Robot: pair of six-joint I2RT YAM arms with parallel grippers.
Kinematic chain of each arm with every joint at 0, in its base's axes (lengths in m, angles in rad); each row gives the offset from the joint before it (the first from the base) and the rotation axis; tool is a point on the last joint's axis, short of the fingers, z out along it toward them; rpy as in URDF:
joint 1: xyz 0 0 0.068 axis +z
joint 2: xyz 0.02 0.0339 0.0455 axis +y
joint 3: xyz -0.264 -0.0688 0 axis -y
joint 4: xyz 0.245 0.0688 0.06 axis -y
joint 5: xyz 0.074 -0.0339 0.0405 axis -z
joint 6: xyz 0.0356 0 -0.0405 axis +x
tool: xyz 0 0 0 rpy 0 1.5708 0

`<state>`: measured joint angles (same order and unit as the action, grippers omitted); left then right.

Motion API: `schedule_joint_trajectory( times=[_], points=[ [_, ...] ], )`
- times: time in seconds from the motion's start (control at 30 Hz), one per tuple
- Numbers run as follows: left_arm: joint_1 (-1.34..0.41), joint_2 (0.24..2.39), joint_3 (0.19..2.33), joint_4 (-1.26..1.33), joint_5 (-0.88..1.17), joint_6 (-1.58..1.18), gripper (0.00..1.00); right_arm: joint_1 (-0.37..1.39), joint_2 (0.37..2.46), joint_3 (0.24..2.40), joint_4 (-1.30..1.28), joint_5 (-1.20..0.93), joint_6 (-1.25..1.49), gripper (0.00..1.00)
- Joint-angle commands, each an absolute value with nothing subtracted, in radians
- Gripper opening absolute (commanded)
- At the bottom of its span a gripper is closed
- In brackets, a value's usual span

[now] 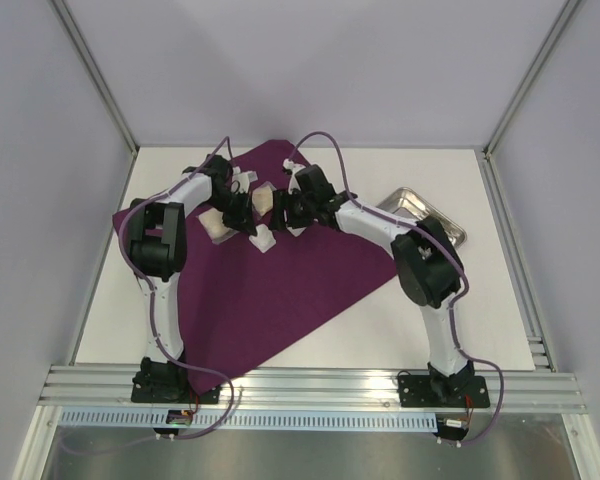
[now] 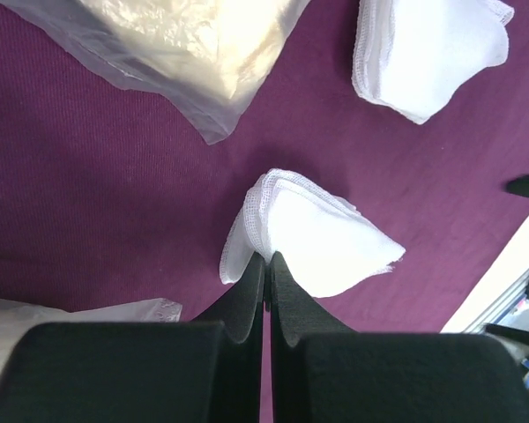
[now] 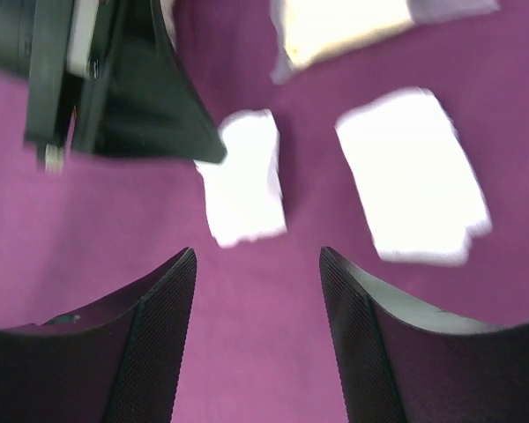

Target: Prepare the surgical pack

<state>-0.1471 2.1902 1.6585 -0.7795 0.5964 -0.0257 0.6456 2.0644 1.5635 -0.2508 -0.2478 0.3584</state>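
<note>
The dark-purple cloth lies spread on the white table. My left gripper is shut, its tips pinching the edge of a folded white gauze pad, which creases up at the tips. A second gauze pad lies further off. A tan packet in clear plastic rests on the cloth beside them, and another packet shows at the lower left. My right gripper hovers open over bare cloth, just short of the pinched gauze pad. The steel tray sits off the cloth at the right.
Both arms meet over the cloth's far half, with the left gripper's black finger close in front of my right fingers. An aluminium rail runs along the near edge. Frame posts and pale walls close in the table's sides and back.
</note>
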Motion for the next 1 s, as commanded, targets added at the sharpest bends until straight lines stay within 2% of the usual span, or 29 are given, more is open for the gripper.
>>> schedule_joint_trajectory(
  times=[0.0, 0.3, 0.97],
  points=[
    [-0.147, 2.175, 1.687, -0.772, 0.594, -0.002, 0.00, 0.647, 2.163, 1.683, -0.218, -0.325, 0.451, 0.60],
    [-0.150, 2.164, 1.671, -0.764, 0.588, 0.021, 0.00, 0.646, 2.327, 1.822, -0.248, -0.356, 0.517, 0.56],
    [-0.156, 2.164, 1.641, -0.735, 0.554, 0.018, 0.00, 0.632, 2.388, 1.743, -0.209, -0.498, 0.643, 0.41]
  ],
)
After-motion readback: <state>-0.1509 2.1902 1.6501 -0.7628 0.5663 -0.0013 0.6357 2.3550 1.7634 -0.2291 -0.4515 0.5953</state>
